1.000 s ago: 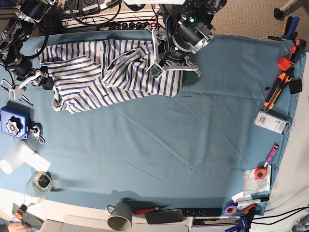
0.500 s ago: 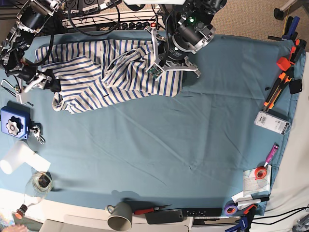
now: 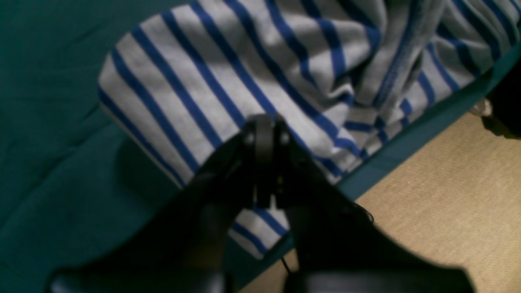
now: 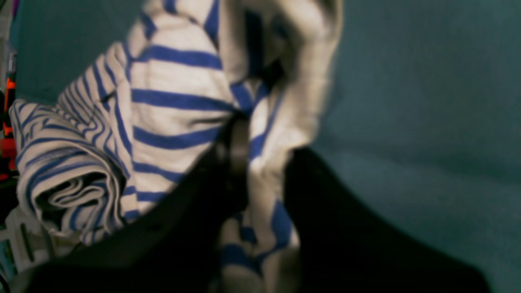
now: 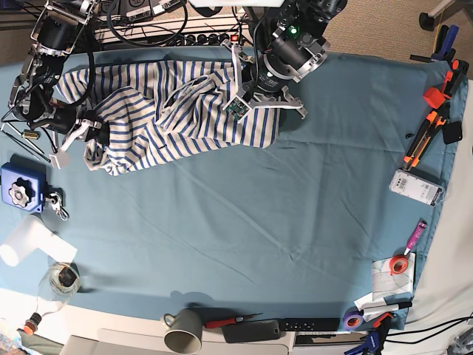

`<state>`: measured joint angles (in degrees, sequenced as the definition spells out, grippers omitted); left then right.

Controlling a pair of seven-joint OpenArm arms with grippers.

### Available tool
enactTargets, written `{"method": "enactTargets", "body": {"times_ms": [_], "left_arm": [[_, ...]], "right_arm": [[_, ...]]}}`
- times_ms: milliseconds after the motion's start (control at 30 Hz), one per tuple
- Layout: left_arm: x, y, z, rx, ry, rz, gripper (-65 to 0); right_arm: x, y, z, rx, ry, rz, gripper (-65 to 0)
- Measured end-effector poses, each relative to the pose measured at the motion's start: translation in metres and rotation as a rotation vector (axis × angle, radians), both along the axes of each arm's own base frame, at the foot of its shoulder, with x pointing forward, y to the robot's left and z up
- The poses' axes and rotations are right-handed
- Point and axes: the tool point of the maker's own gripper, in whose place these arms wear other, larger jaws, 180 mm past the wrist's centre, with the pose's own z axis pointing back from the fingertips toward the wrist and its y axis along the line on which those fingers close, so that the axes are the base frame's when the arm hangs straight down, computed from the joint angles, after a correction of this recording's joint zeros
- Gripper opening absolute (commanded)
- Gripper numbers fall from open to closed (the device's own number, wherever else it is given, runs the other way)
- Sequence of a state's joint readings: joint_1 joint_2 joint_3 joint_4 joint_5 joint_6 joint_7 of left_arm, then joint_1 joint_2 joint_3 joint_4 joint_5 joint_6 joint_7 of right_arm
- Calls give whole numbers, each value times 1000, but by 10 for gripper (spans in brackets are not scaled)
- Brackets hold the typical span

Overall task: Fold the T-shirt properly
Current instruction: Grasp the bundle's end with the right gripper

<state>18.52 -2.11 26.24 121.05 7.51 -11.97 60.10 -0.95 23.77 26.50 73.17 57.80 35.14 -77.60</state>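
The T-shirt [image 5: 185, 111], white with blue stripes, lies crumpled at the back left of the teal table cloth [image 5: 295, 207]. My left gripper [image 5: 262, 81] stands over the shirt's right part near the table's back edge. In the left wrist view its fingers [image 3: 264, 130] are shut together over the striped cloth [image 3: 203, 73]; whether cloth is pinched I cannot tell. My right gripper [image 5: 90, 139] is at the shirt's left edge. In the right wrist view it [image 4: 266, 162] is shut on a bunched fold of the T-shirt [image 4: 175, 81].
A blue box [image 5: 20, 188], a white roll [image 5: 29, 244] and a glass [image 5: 60, 279] sit along the left edge. A mug [image 5: 183, 330] and a remote [image 5: 310, 324] lie at the front. Hand tools [image 5: 436, 118] and a white device [image 5: 416, 186] line the right side.
My right gripper has moved right to the shirt's left edge and shut on the cloth, and the shirt's left part has bunched inward. The left arm has stayed put.
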Motion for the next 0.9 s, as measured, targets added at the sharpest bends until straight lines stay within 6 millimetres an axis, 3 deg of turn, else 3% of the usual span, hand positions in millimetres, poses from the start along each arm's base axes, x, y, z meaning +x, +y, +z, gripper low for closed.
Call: {"method": "enactTargets", "body": {"times_ms": [233,533,733,900], "left_arm": [[0,0,0,0,1,0,-650],[-12,2,-8,12,42,1,-650],[-10,17,-13,96,26,35,-650],[1,45,-15,186,3,189,-650]], "right_arm": [[-1,5,13,19,-11,32,-650],[13,31,71,-84,-214,178,-650],[1,50,86,-64,-272,244,-650],[-9,67,98,6,-328,300,-650]]}}
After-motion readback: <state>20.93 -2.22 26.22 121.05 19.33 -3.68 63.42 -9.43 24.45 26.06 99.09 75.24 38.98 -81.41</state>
